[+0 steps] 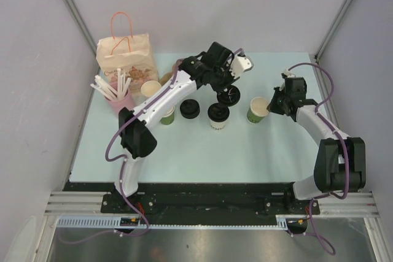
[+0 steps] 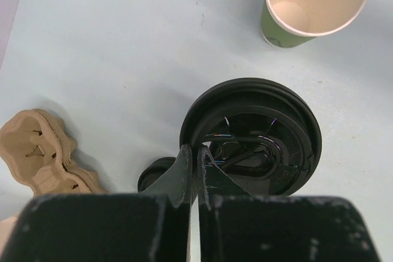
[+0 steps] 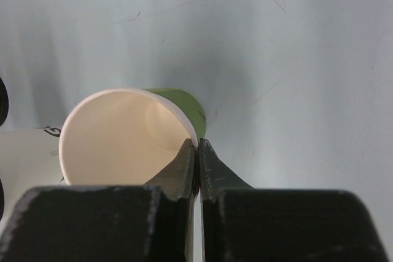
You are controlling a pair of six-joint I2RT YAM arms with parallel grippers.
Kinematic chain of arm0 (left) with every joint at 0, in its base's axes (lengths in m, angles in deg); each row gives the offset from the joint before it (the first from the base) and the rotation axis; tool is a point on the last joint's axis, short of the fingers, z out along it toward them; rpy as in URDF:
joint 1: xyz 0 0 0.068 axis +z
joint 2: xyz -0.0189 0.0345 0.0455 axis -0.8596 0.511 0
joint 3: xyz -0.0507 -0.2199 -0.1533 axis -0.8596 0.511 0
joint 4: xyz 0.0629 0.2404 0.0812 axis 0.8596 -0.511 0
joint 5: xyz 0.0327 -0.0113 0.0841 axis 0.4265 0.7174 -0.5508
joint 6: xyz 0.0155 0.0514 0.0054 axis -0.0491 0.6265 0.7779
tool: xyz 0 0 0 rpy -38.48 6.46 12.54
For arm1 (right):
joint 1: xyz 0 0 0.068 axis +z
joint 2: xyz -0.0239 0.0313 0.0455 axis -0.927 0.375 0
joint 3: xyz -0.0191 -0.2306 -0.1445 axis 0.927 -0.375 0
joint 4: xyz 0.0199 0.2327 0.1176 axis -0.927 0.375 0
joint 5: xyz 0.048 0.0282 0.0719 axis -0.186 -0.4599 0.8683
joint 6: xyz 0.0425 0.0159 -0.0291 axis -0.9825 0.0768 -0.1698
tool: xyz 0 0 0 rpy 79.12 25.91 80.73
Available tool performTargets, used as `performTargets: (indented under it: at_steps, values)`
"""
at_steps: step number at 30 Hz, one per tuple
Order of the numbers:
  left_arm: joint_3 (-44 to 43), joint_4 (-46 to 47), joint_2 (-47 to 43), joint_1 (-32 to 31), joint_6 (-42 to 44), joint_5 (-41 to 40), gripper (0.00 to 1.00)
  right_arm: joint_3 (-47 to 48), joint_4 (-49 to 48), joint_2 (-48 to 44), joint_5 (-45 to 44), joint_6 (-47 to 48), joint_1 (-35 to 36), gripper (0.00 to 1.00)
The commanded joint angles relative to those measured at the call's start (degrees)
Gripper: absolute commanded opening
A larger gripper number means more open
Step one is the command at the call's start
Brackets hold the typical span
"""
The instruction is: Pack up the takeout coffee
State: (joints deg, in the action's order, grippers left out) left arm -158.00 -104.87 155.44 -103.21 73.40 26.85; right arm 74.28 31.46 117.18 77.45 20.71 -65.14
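A white-sided takeout coffee cup (image 1: 218,115) with a black lid stands mid-table. My left gripper (image 1: 229,92) (image 2: 196,151) is shut on the rim of a loose black lid (image 2: 258,133), holding it well above the table over that cup. To the right stands a green-sided cup (image 1: 258,110) (image 3: 123,139), open-topped and empty. My right gripper (image 1: 271,106) (image 3: 197,145) is shut on its near rim, one finger inside and one outside. The same green cup (image 2: 316,4) shows at the top of the left wrist view.
A paper bag (image 1: 126,56) with handles stands at the back left, with a pink cup of white straws (image 1: 116,93) before it. An open cup (image 1: 150,88), a green cup (image 1: 167,115) and another black lid (image 1: 189,109) sit under the left arm. A cardboard cup carrier (image 2: 37,151) lies left of the held lid.
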Motion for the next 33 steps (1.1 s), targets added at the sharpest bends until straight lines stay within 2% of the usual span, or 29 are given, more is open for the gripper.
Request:
performTargets:
  at_steps: [1,7,9,11,17,19,20,21,24,28,33]
  values:
    - [-1.85,0.41,-2.60,-1.32,-0.42,-0.07,0.00,0.24,4.80,-5.16,-5.43,0.06,2.70,0.00]
    - [-0.27,0.32,-3.14,-2.99,0.11,0.81,0.01,0.15,13.34,-7.89,-7.46,-1.08,8.75,0.00]
    - [-0.09,0.32,-3.13,-3.25,0.28,0.46,0.00,0.15,14.39,-8.42,-11.50,-2.21,10.69,0.00]
    - [0.08,0.32,-2.96,-3.25,0.28,0.11,0.00,0.24,14.66,-7.98,-13.52,-2.57,12.72,0.00]
    - [2.10,0.32,-3.22,-3.43,0.20,0.20,0.00,0.06,12.38,-4.03,-11.60,-3.80,15.18,0.00]
    - [2.72,0.32,-3.13,-3.52,0.02,-0.15,0.00,0.06,11.85,-3.85,-11.25,-3.98,15.80,0.07]
    - [2.98,0.32,-3.13,-3.69,0.02,-0.33,0.00,0.06,11.85,-3.85,-10.37,-3.98,15.72,0.14]
    - [3.33,0.32,-3.13,-3.78,0.02,-0.59,0.00,0.06,11.85,-4.20,-10.02,-4.07,15.63,0.25]
    - [3.69,0.32,-3.05,-4.48,0.20,-2.09,0.01,0.06,11.94,-6.83,-9.40,-4.33,15.63,0.44]
    - [3.78,0.41,-2.78,-6.06,-0.33,-2.27,0.00,0.06,12.81,-12.71,-8.26,-4.68,14.40,0.51]
    - [1.33,0.32,-0.50,-7.91,-0.77,-3.06,0.01,0.06,15.88,-20.54,-6.50,-5.03,10.54,0.54]
